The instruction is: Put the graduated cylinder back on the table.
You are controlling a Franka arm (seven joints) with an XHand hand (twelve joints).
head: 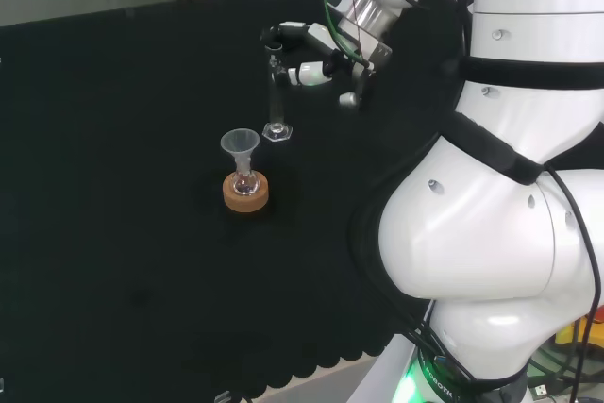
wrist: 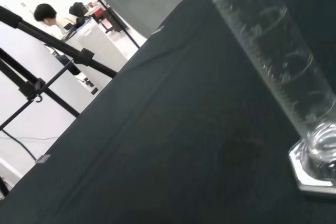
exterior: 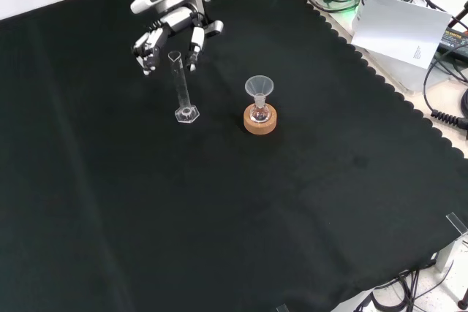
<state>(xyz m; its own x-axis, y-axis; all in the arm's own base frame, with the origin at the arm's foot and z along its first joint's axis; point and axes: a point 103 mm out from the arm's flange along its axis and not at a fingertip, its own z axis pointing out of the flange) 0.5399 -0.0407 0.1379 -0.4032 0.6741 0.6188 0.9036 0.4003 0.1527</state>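
The clear graduated cylinder (head: 275, 101) (exterior: 181, 89) stands upright on its hexagonal foot on the black cloth. The wrist view shows its tube (wrist: 273, 61) close up, with the foot resting on the cloth. The black and white hand (head: 316, 54) (exterior: 170, 34) hovers at the cylinder's top. Its fingers (exterior: 196, 40) are spread on either side of the rim with gaps showing, and they do not clasp the tube.
A small round flask with a clear funnel (head: 240, 143) (exterior: 258, 87) sits on a cork ring (head: 245, 195) (exterior: 259, 122), close beside the cylinder. In the front view, the cloth's scalloped edge (exterior: 365, 71) runs at the right, with paper and cables (exterior: 402, 27) beyond it.
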